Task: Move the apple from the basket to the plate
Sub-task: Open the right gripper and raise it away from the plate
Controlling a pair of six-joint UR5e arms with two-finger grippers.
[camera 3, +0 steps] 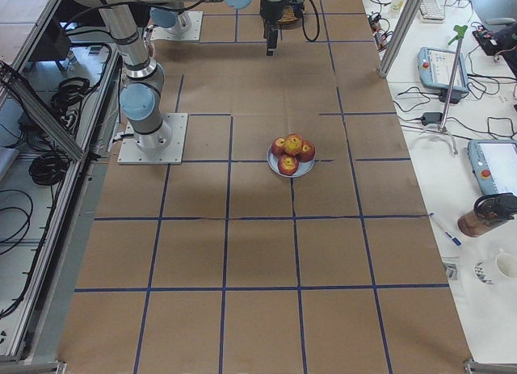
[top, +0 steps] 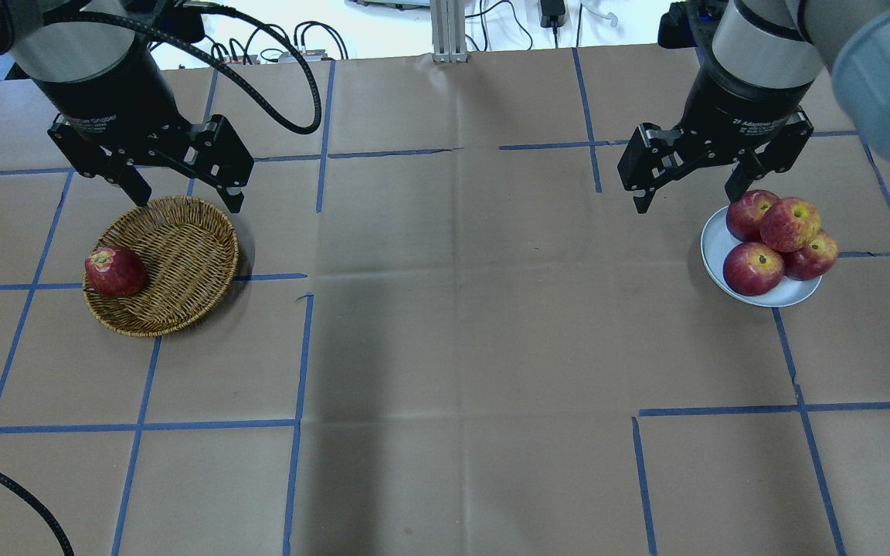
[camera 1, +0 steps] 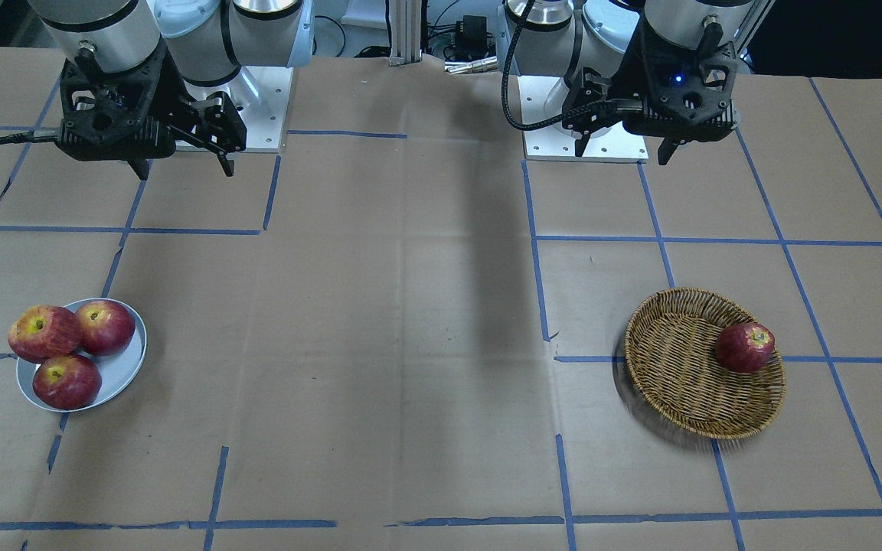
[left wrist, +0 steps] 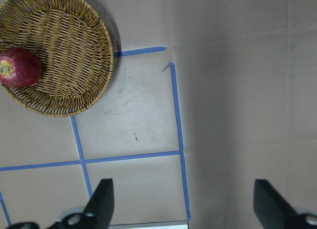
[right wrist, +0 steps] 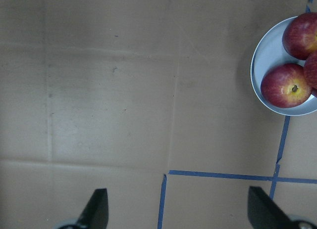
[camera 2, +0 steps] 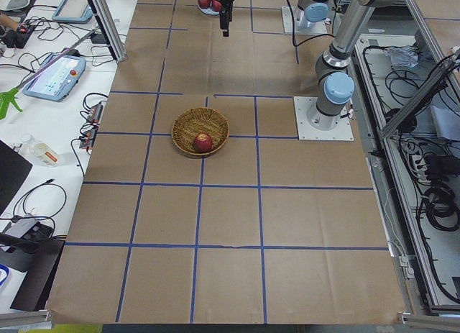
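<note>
Seemingly the transfer is done: the apple tops the plate, far right. Left pincer and right pincer hang wide, empty. Next, perhaps lifting the basket's darker apple.

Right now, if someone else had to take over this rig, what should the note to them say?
Left gripper: open, empty, raised by the basket's far rim.
Right gripper: open, empty, raised beside the plate.
The basket, on the robot's left, holds one dark red apple.
The plate, on the robot's right, holds four apples. The streaky apple with the yellow patch sits on top of three darker apples.
Done: the streaky apple is on the plate.
Left: probably nothing. The pictures cannot tell whether the dark red apple should follow.
</note>
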